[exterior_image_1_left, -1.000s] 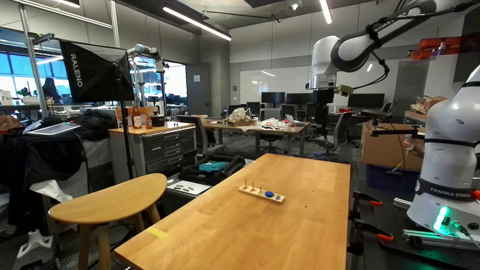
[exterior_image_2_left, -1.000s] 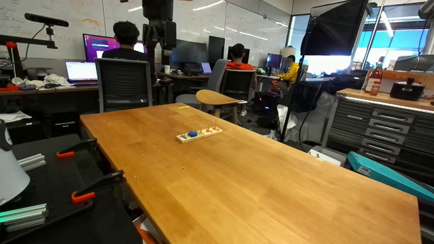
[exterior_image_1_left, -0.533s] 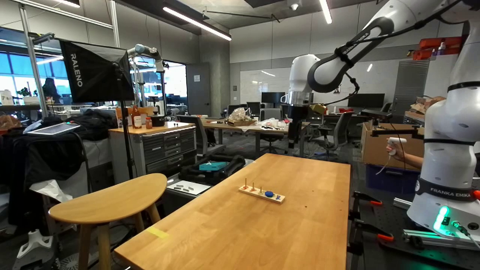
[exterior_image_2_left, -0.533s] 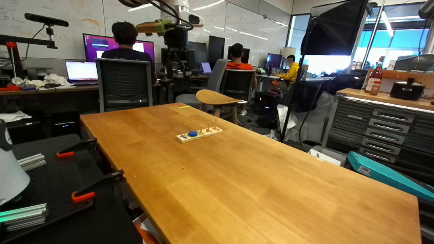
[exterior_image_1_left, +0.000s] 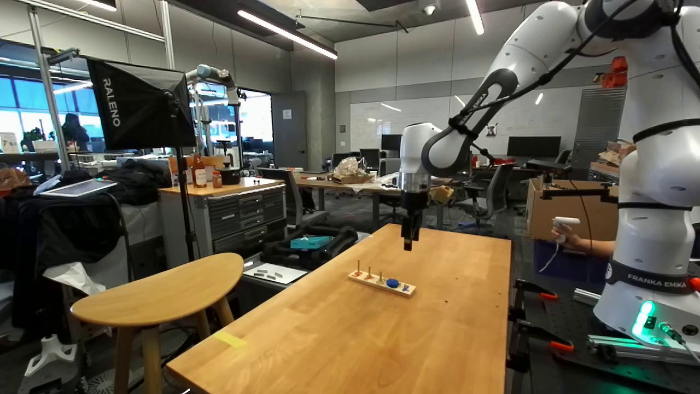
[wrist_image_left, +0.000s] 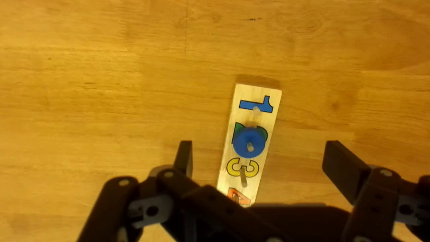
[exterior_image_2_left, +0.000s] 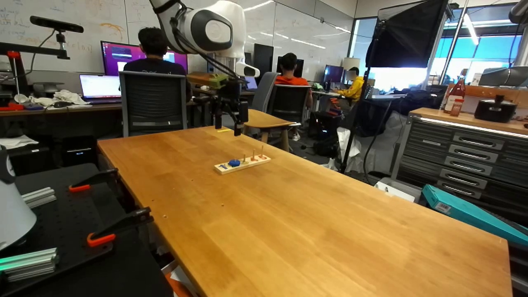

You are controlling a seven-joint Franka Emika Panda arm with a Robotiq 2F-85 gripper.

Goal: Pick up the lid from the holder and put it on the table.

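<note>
Gripper spread wide above the numbered holder

Printed numerals 1 and 3 can be read on the holder [wrist_image_left: 230, 153], plus an orange 4 partly covered by the gripper [wrist_image_left: 260, 154]. A green figure is mostly hidden under the lid [wrist_image_left: 244, 139], a blue disc around its peg [wrist_image_left: 250, 147], which pokes through the middle. The lamp [exterior_image_1_left: 145, 106] reads RALENO; FRANKA EMIKA stands on the arm's base [exterior_image_1_left: 648, 279]. Handwriting on the whiteboard [exterior_image_2_left: 93, 16] is too faint to make out.

The gripper's fingers [wrist_image_left: 344, 171] stand far apart, one to each side of the holder in the wrist view, with plain wood showing between. In both exterior views it hangs above the table [exterior_image_1_left: 426, 339]. The holder's tall-peg end lies near the long edge away from the arm's base; more tabletop runs out toward the base.

Half a second earlier the gripper was higher; the holder and lid lie where they lay.
</note>
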